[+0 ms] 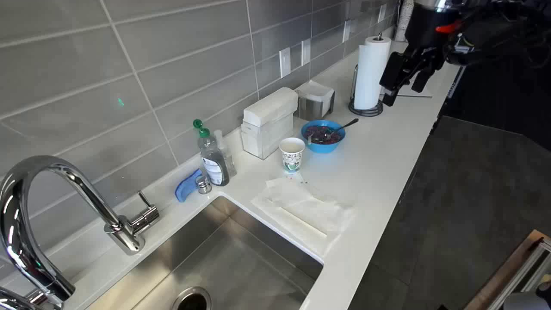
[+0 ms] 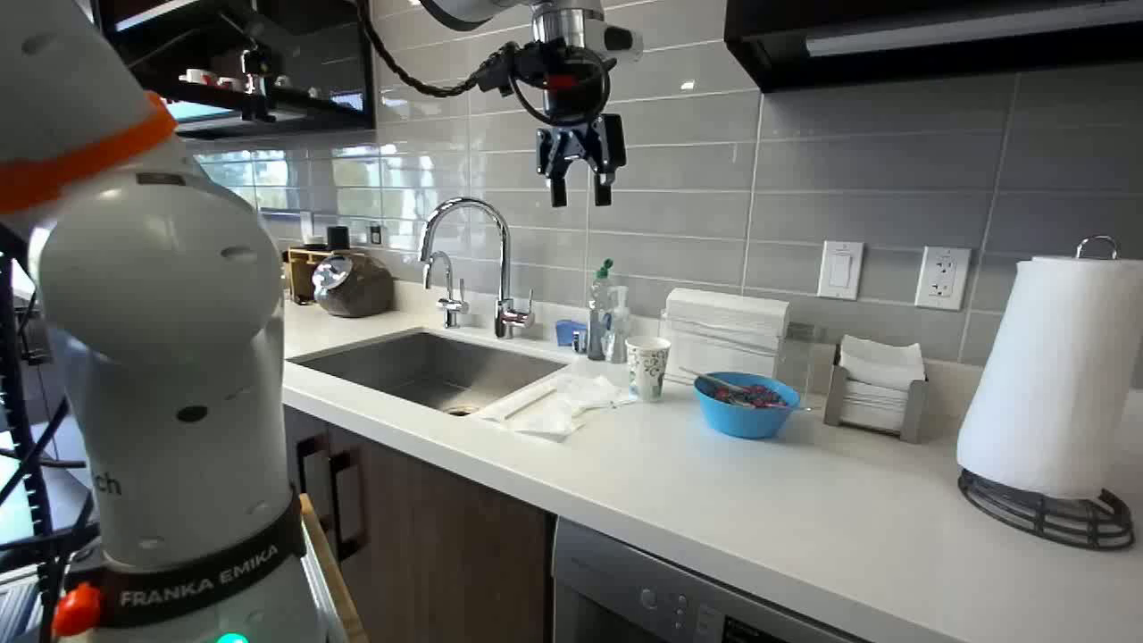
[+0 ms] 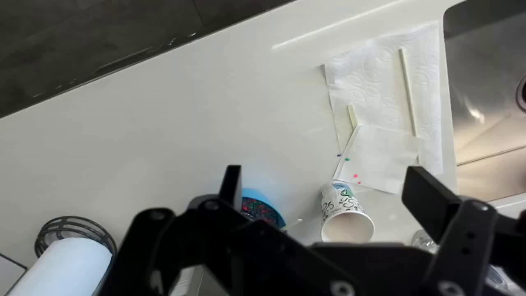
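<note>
My claw (image 2: 580, 194) hangs parted and empty, so I judge handling either unbegun or finished, the paper cup (image 3: 342, 205) at four o'clock and the blue bowl (image 3: 255, 193) at six in my wrist view.

In an exterior view, a blue bowl (image 2: 743, 423) of small red and dark pieces (image 2: 759, 395) stands on the counter (image 2: 848, 509). Just left of the bowl is a patterned paper cup (image 2: 647, 370); farther left lie crumpled white sheets (image 2: 576, 399), then the sink (image 2: 429, 368) with its tall faucet (image 2: 505, 268). Behind the bowl stands a box of folded towels (image 2: 723, 332). Near the bowl's right side is a napkin holder (image 2: 913, 413), and well right of the bowl a paper roll (image 2: 1045, 384) on a wire stand (image 2: 1040, 513). The gripper (image 2: 580, 194) hangs high above and left of the bowl, jaws apart.
</note>
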Controlling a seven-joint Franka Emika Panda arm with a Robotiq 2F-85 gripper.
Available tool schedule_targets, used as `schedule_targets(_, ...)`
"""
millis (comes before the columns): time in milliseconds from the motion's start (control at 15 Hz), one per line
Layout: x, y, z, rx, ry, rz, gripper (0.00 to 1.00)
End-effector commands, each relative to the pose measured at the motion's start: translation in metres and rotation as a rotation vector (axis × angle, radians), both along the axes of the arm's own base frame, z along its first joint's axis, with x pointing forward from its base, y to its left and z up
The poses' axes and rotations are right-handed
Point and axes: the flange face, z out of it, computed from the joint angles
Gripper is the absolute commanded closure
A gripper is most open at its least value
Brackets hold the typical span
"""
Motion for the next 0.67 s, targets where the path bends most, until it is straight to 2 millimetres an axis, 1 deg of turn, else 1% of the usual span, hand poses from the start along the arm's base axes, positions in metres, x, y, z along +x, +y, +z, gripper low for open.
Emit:
schedule_targets(0,0.000,0.000,0.000,0.000,0.001,0.000,0.00)
schedule_targets(333,0.000,0.000,0.000,0.000,0.001,0.000,0.00)
schedule_targets(467,0.010,0.002,-0.008,0.002,-0.032,-0.048,0.00)
schedule_targets(600,0.023,0.012,-0.023,0.030,-0.041,-0.090,0.00)
